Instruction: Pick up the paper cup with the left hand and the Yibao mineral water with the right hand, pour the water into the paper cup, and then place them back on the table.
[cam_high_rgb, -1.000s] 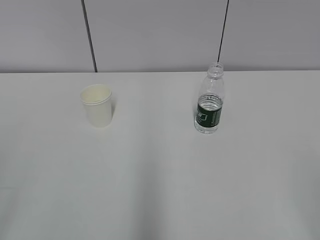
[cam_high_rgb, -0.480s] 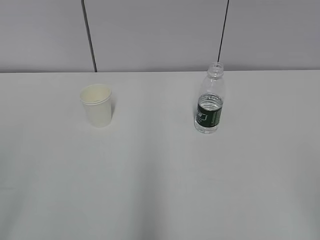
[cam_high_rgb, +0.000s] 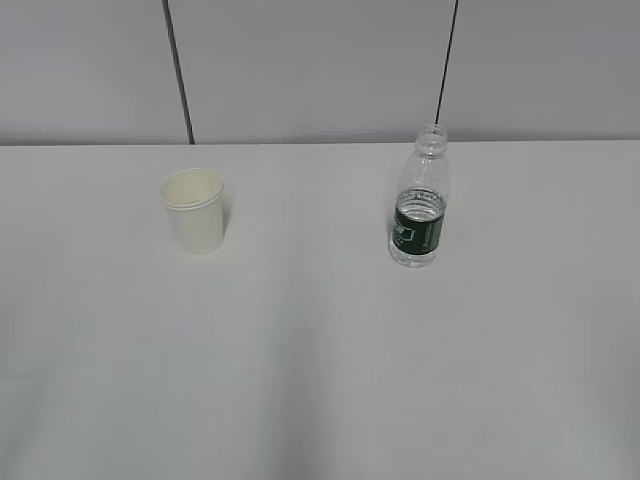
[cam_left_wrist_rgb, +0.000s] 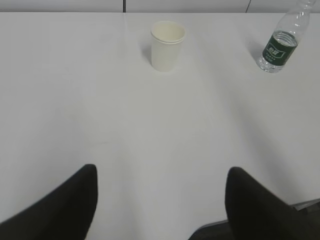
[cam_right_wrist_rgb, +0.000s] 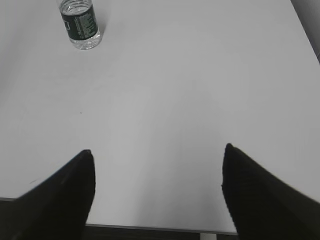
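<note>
On the left of the table (cam_high_rgb: 320, 380) we see the paper cup (cam_high_rgb: 194, 211) standing upright, its inside showing only pale paper. Well to its right stands the Yibao mineral water (cam_high_rgb: 419, 198), uncapped, with water reaching about the label's top. Our left hand (cam_left_wrist_rgb: 160, 185) and right hand (cam_right_wrist_rgb: 157, 165) hover near the table's front edge, jaws spread apart, holding nothing.

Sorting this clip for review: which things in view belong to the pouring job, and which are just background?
Job:
- paper cup, upright
- Yibao mineral water, uncapped, upright
- table
- left end effector, open, empty
- right end effector, open, empty

Background:
- grey wall panels
</note>
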